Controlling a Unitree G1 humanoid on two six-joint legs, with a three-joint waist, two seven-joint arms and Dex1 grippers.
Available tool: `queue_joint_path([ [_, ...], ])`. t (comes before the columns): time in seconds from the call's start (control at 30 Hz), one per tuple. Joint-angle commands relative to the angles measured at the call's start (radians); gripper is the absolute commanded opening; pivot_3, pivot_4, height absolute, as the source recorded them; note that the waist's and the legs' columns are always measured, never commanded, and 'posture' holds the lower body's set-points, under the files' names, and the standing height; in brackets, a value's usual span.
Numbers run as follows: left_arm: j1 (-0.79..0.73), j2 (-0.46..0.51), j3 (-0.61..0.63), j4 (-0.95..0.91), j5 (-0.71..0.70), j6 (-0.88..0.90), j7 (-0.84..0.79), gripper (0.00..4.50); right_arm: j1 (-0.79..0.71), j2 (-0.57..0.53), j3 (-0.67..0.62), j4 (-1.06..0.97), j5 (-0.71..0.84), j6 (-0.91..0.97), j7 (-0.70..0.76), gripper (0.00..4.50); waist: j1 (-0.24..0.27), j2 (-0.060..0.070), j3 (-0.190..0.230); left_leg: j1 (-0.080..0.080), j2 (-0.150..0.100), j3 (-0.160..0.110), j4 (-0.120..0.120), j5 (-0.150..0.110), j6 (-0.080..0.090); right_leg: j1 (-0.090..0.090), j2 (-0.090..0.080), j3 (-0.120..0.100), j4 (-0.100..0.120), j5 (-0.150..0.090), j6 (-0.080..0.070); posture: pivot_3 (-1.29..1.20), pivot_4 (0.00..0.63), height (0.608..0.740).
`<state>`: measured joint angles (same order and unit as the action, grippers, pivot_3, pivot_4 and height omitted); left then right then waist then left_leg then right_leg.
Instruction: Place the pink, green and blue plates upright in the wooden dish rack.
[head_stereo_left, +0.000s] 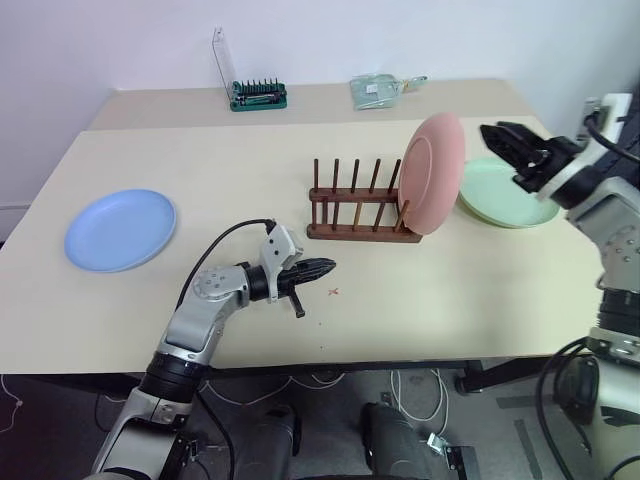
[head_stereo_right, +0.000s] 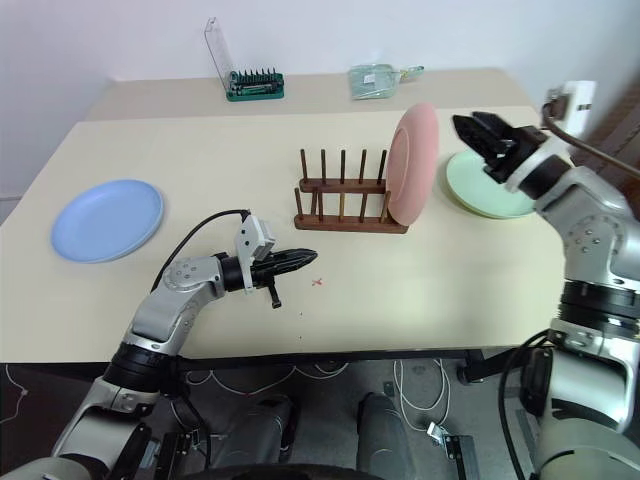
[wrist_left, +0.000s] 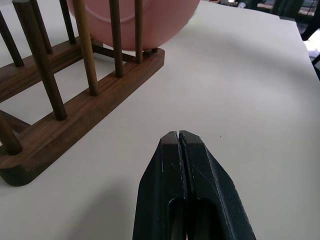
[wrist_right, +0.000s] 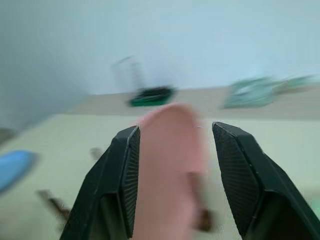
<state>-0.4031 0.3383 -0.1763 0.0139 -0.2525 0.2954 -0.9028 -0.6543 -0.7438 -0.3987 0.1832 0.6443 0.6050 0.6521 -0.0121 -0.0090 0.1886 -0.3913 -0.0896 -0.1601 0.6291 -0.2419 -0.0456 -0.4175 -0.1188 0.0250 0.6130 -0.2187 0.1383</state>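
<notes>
The pink plate (head_stereo_left: 433, 172) stands upright at the right end of the wooden dish rack (head_stereo_left: 350, 205), leaning slightly between the pegs. Just right of the rack, the green plate (head_stereo_left: 500, 200) lies flat on the table. The blue plate (head_stereo_left: 120, 228) lies flat at the far left. My right gripper (head_stereo_left: 497, 135) hangs open over the green plate, a short way right of the pink plate and apart from it. In the right wrist view the pink plate (wrist_right: 167, 165) shows beyond the spread fingers (wrist_right: 122, 170). My left gripper (head_stereo_left: 325, 267) is shut and empty, low over the table in front of the rack (wrist_left: 75, 125).
A green tool holder (head_stereo_left: 259, 96) with a clear raised lid and a clear plastic pack (head_stereo_left: 378, 90) sit on the rear table. A small red mark (head_stereo_left: 334, 292) is on the tabletop near my left gripper. The table's front edge (head_stereo_left: 330, 365) runs close below my left arm.
</notes>
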Motion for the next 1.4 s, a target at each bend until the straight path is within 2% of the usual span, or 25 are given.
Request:
queue_joint_path([
  [0.03,-0.017,-0.006,-0.005,-0.022,-0.009,-0.013,-0.004,0.0,0.052,-0.068,0.04,0.009,-0.128,-0.092,0.008,3.19,-0.001,0.0,0.0,0.0,0.0,0.0,0.0,0.0,0.0,0.0,0.0,0.0,0.0,0.0,0.0,0.0,0.15,0.74],
  [0.1,-0.025,-0.008,-0.008,-0.013,-0.006,-0.018,-0.008,0.0,0.086,-0.099,0.106,0.034,-0.224,-0.147,0.014,4.14,-0.005,0.0,0.0,0.0,0.0,0.001,0.0,0.0,0.0,0.0,0.0,0.0,0.0,0.0,0.0,0.0,0.15,0.74],
  [0.13,-0.028,-0.01,-0.009,-0.01,-0.005,-0.019,-0.009,0.0,0.101,-0.116,0.15,0.056,-0.288,-0.198,0.017,4.47,-0.006,0.0,0.0,0.001,0.0,0.001,0.0,0.0,0.0,0.0,0.0,0.0,0.0,0.0,0.0,0.0,0.15,0.74],
  [0.2,-0.03,-0.011,-0.011,-0.008,-0.004,-0.02,-0.013,0.0,0.122,-0.14,0.241,0.115,-0.415,-0.315,0.024,4.47,-0.006,0.001,0.0,0.001,0.0,0.002,0.0,0.0,0.0,0.0,0.0,0.001,0.0,0.0,0.0,0.0,0.15,0.74],
  [0.3,-0.031,-0.013,-0.013,-0.007,-0.001,-0.022,-0.015,0.0,0.114,-0.141,0.311,0.2,-0.514,-0.436,0.03,4.47,-0.006,0.001,0.0,0.001,0.0,0.003,0.0,0.0,0.0,0.0,0.0,0.001,0.0,0.0,0.0,0.0,0.15,0.74],
  [0.43,-0.031,-0.014,-0.014,-0.01,0.001,-0.021,-0.013,0.0,0.034,-0.137,0.469,0.435,-0.732,-0.646,-0.023,4.47,-0.006,0.001,0.0,0.001,0.0,0.003,0.0,0.0,0.0,0.0,0.0,0.001,0.0,0.0,0.0,0.0,0.15,0.74],
  [0.63,-0.021,-0.008,-0.015,-0.024,0.002,-0.016,-0.007,0.0,-0.109,-0.091,0.537,0.738,-0.847,-0.788,-0.1,4.47,-0.006,0.001,0.0,0.001,0.0,0.004,0.0,0.0,0.0,0.0,0.0,0.002,0.0,0.0,0.0,0.0,0.15,0.74],
  [0.73,-0.011,-0.001,-0.011,-0.038,0.002,-0.012,0.001,0.0,-0.165,-0.076,0.577,0.86,-0.918,-0.823,-0.173,3.59,-0.006,0.001,0.0,0.001,0.0,0.003,0.0,0.0,0.0,0.0,0.0,0.002,0.0,0.0,0.0,0.0,0.15,0.74],
  [0.8,-0.007,0.001,-0.011,-0.047,0.0,-0.007,0.005,0.0,-0.183,-0.07,0.574,0.899,-0.922,-0.843,-0.185,2.67,-0.005,0.001,0.0,0.001,0.0,0.003,0.0,0.0,0.0,0.0,0.0,0.002,0.0,0.0,0.0,0.0,0.15,0.74],
  [0.97,-0.001,0.004,-0.013,-0.059,-0.005,0.002,0.01,0.0,-0.183,-0.063,0.56,0.922,-0.917,-0.868,-0.199,0.01,-0.003,0.001,0.0,0.001,0.0,0.003,0.001,0.0,0.0,0.001,0.0,0.002,0.0,0.0,0.0,0.0,0.15,0.74],
  [1.13,-0.012,0.001,-0.022,-0.056,-0.002,-0.002,0.009,0.0,-0.137,-0.11,0.547,0.828,-0.926,-0.904,-0.251,0.01,-0.006,0.001,0.0,0.001,0.0,0.003,0.0,0.0,0.0,0.001,0.0,0.003,0.0,0.0,0.0,0.0,0.15,0.74],
  [1.33,-0.008,0.003,-0.028,-0.058,-0.005,0.0,0.008,0.0,-0.034,-0.197,0.434,0.519,-0.879,-0.838,-0.267,0.01,-0.006,0.003,0.0,0.001,0.0,0.003,0.0,0.0,0.0,0.0,0.0,0.003,0.0,0.0,0.0,0.0,0.15,0.74],
  [1.4,-0.011,-0.001,-0.028,-0.053,-0.004,-0.006,0.01,0.0,-0.033,-0.201,0.339,0.32,-0.788,-0.764,-0.242,0.01,-0.009,0.003,0.0,0.001,0.0,0.003,0.0,0.0,0.0,0.0,0.0,0.003,0.0,0.0,0.0,0.0,0.15,0.74],
])
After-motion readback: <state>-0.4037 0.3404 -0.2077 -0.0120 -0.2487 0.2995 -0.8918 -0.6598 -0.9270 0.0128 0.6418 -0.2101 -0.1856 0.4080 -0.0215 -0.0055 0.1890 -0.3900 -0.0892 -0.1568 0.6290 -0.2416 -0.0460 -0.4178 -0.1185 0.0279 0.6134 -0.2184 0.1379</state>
